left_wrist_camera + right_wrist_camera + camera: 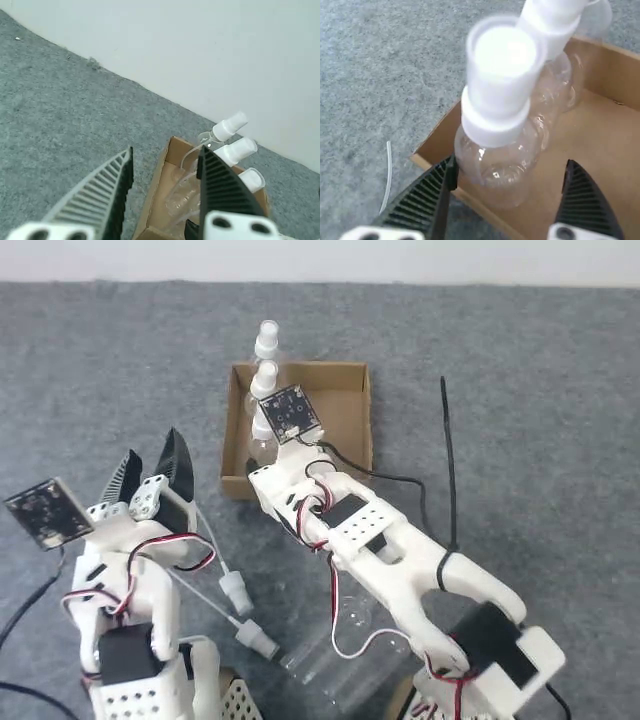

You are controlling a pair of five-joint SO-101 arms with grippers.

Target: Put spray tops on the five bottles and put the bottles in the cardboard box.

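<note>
The cardboard box (350,420) stands at the middle back with three clear bottles in a row along one wall. Each carries a white spray top (265,340). My right gripper (510,172) is open over the box, one finger on each side of the nearest bottle (495,170), not touching it. My left gripper (155,445) is open in the air at the near left, apart from the box (160,180), with nothing in it. Two loose spray tops (235,590) with thin tubes lie on the mat. Clear uncapped bottles (345,655) lie under the right arm.
The grey mat (520,390) covers the table. A black cable (447,470) sticks up from the right arm, right of the box. A pale wall (200,50) rises behind the box. The right half of the box floor (600,125) is bare.
</note>
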